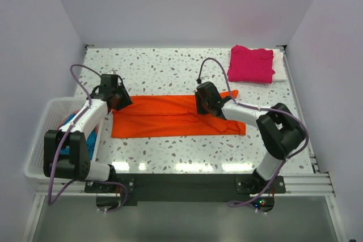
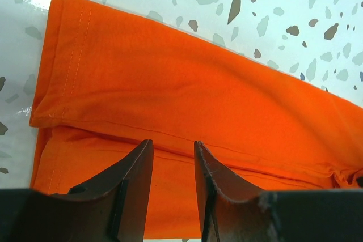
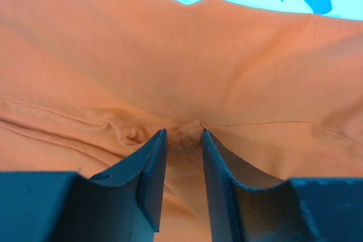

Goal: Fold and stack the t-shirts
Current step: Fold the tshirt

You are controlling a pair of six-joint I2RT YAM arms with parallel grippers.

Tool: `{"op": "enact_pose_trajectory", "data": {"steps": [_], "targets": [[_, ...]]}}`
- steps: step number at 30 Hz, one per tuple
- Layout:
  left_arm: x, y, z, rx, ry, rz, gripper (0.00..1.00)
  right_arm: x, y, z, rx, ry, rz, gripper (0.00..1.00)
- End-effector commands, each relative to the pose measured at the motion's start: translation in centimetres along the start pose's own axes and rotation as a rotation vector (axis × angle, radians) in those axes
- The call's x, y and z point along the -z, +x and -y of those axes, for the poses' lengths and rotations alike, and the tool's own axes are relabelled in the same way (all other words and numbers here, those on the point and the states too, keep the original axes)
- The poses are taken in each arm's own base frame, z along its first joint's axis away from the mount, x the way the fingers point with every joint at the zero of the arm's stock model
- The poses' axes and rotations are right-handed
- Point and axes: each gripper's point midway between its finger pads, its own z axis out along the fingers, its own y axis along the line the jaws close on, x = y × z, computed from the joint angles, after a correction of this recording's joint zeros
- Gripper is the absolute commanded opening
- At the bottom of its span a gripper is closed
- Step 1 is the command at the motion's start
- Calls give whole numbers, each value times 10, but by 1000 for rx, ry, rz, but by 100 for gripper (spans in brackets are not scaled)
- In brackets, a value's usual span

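- Orange t-shirt, soft plain cloth folded lengthwise into a long narrow band, lies flat across the middle of the speckled white terrazzo-pattern table. Its long axis runs left to right, square to the reach of both arms.
- Left gripper, two dark fingers, sits at the band's left end, over the hemmed short edge. In the left wrist view its jaws stand part-way apart and the cloth lies flat in the gap with no pucker, so it does not appear to be pinching anything.
- Right gripper sits right of the band's middle, not at its right end. A good length of the orange t-shirt runs on past it toward the right arm's base.
- In the right wrist view the fingertips are still part-way apart over a small stitched pucker, and wrinkles run into the gap. This reads as a pinch still closing, not yet holding the cloth.
- Judgement: the coming fold turns on that left-right axis, carrying one end over toward the other. The left gripper is the nearer to a free end.
- Folded magenta-pink t-shirt rests on a folded white t-shirt at the far right corner, well apart from the band.
- Teal-blue t-shirt lies crumpled in the white slatted plastic basket by the left arm.
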Motion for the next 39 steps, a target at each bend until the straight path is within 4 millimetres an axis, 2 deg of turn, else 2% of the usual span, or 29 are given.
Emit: {"op": "enact_pose_trajectory", "data": {"steps": [1, 3, 10, 20, 28, 30, 33, 37, 38, 39], "targets": [[2, -8, 9, -29, 42, 35, 40, 0, -18, -9, -7, -26, 53, 32], [2, -8, 9, -29, 43, 33, 40, 1, -16, -11, -12, -39, 48, 24], [0, -7, 9, -25, 44, 32, 40, 16, -12, -19, -24, -87, 49, 6], [1, -5, 7, -29, 39, 30, 39, 42, 2, -40, -21, -163, 50, 0], [0, -1, 5, -26, 36, 21, 39, 34, 32, -62, 29, -175, -11, 0], [1, 0, 4, -28, 35, 20, 39, 33, 34, -65, 28, -170, -12, 0], [1, 0, 5, -28, 39, 21, 39, 35, 34, -60, 21, -151, -2, 4], [2, -1, 7, -26, 48, 24, 39, 48, 16, -48, 10, -89, 54, 24], [2, -1, 6, -26, 48, 23, 39, 51, 10, -43, 6, -57, 75, 32], [2, -1, 6, -26, 48, 23, 39, 53, 6, -40, 4, -44, 88, 34]]}}
